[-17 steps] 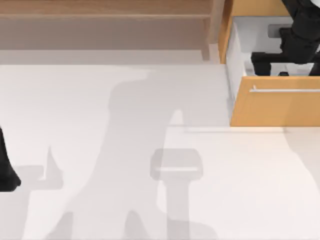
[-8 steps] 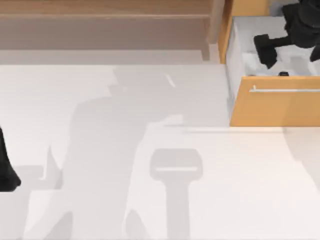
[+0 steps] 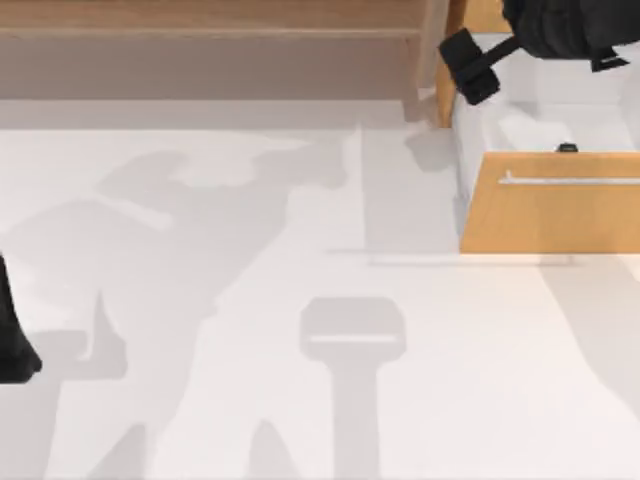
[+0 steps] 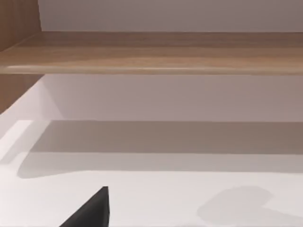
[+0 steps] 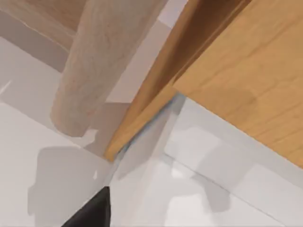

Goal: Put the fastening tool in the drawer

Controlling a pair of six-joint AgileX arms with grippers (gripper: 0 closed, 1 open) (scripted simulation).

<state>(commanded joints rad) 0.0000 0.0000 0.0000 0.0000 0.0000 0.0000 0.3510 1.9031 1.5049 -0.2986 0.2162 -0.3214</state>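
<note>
The drawer stands pulled open at the back right, with an orange-brown front, a silver bar handle and a white inside. A small dark piece peeks over the front's top edge from inside; the fastening tool is otherwise hidden. My right gripper hangs above the drawer's back left corner, open and holding nothing; one black fingertip shows in the right wrist view, over the table beside the drawer's white side. My left arm stays parked at the table's left edge, fingertip over bare table.
A long brown wooden shelf runs along the back, its board ahead of the left wrist. Its round post stands just left of the drawer, close to my right gripper, and looks large in the right wrist view.
My right arm has lifted out of the drawer and swung left and back, from over the drawer's inside to its back left corner. The drawer and left arm have not moved.
</note>
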